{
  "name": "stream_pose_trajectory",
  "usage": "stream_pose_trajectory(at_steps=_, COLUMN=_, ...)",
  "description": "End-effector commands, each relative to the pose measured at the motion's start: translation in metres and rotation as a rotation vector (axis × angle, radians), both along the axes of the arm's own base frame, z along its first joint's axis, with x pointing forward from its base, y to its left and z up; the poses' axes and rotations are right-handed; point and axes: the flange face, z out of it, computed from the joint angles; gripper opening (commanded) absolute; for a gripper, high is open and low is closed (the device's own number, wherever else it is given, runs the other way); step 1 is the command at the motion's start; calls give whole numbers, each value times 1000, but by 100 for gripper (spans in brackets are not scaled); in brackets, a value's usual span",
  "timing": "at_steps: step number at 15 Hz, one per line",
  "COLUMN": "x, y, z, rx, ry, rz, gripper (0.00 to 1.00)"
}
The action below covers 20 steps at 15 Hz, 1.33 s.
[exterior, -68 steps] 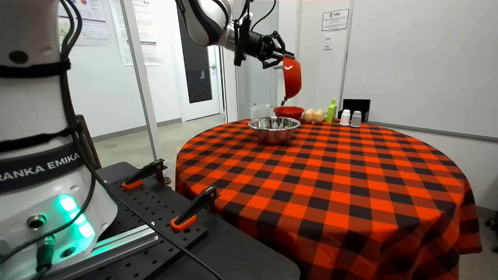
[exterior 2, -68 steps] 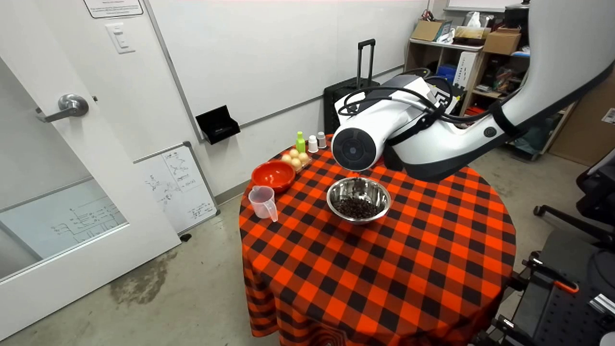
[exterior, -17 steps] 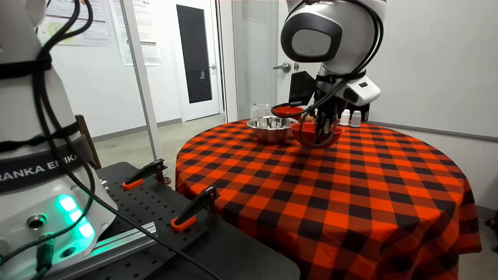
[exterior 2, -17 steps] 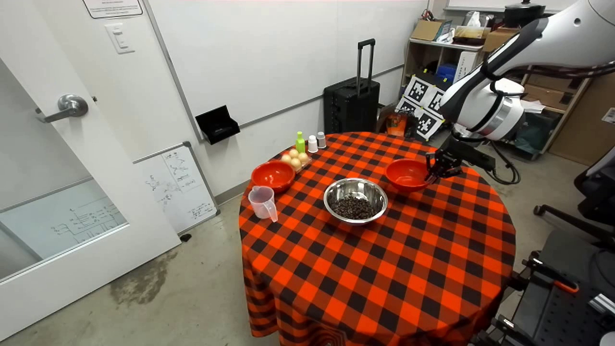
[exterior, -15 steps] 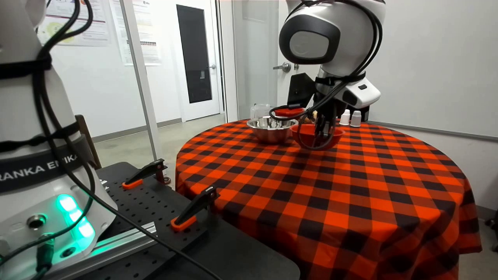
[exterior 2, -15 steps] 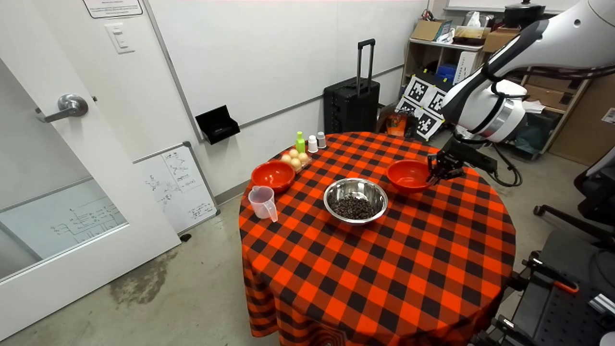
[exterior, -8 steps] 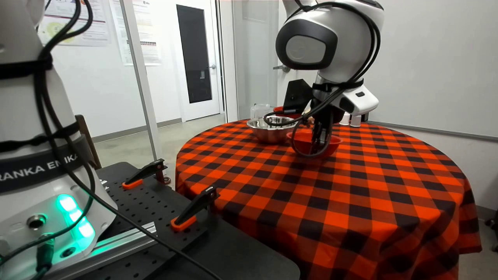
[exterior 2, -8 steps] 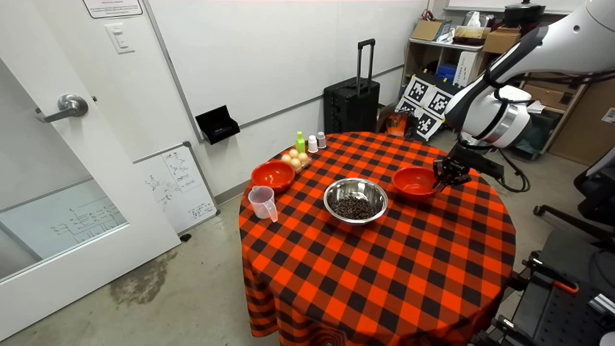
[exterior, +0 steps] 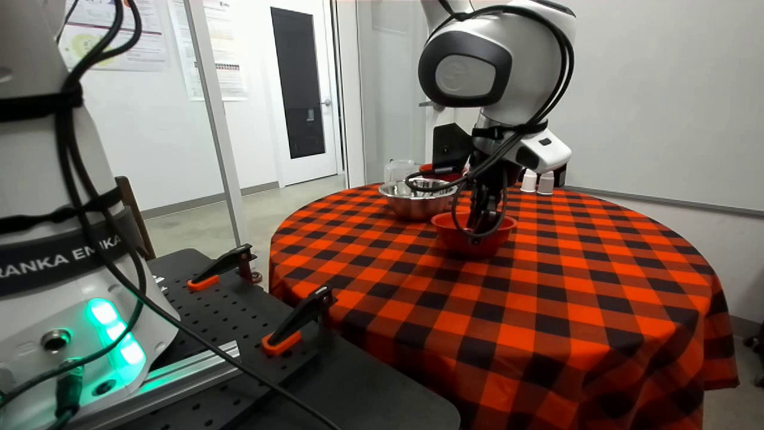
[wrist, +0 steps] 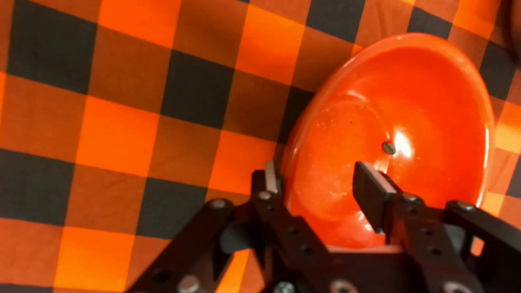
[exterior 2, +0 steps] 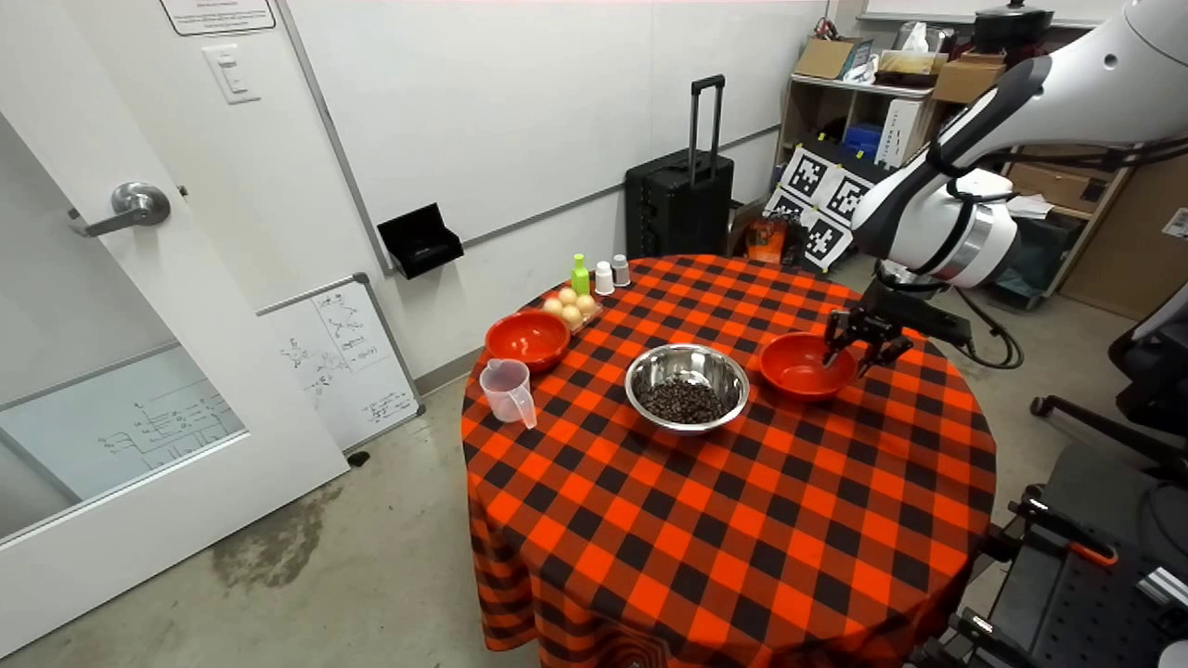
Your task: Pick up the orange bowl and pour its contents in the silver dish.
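Observation:
The orange bowl (exterior 2: 796,373) stands upright on the table beside the silver dish. It also shows in an exterior view (exterior: 498,240). In the wrist view the orange bowl (wrist: 431,101) holds one small dark piece (wrist: 389,148). My gripper (wrist: 315,173) is open around the bowl's near wall, one finger outside and one over the inside, with gaps to the wall. The gripper shows at the bowl's rim in both exterior views (exterior: 476,230) (exterior 2: 846,364). The silver dish (exterior 2: 715,371) holds a heap of dark beans (exterior 2: 687,401); it also shows in an exterior view (exterior: 415,209).
A second red bowl (exterior 2: 527,343), a clear measuring jug (exterior 2: 506,394), eggs (exterior 2: 570,306), a green bottle (exterior 2: 580,276) and two shakers (exterior 2: 604,277) stand along the table's far edge. The checkered tablecloth (exterior 2: 650,520) covers the round table.
Earlier the gripper held the orange bowl tipped over the silver dish with dark pieces falling. The bowl then came upright and down to the table. In the last half second the gripper opened.

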Motion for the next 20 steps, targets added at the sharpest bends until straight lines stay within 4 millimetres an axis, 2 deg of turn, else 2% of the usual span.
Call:
stream_pose_trajectory(at_steps=1, x=5, y=22, z=20, rx=-62, ry=-34, rz=150, gripper=83)
stream_pose_trajectory(at_steps=3, x=12, y=36, z=35, rx=-110, ry=-19, rz=254, gripper=97)
stream_pose_trajectory(at_steps=4, x=14, y=42, z=42, rx=-133, ry=-10, rz=306, gripper=100)
stream_pose_trajectory(at_steps=10, x=17, y=70, z=91, rx=-299, ry=10, rz=649, gripper=100)
stream_pose_trajectory(at_steps=14, x=22, y=83, z=128, rx=-387, ry=-33, rz=773, gripper=100)
stream_pose_trajectory(at_steps=20, x=30, y=136, z=215, rx=-388, ry=-198, rz=915, gripper=100)
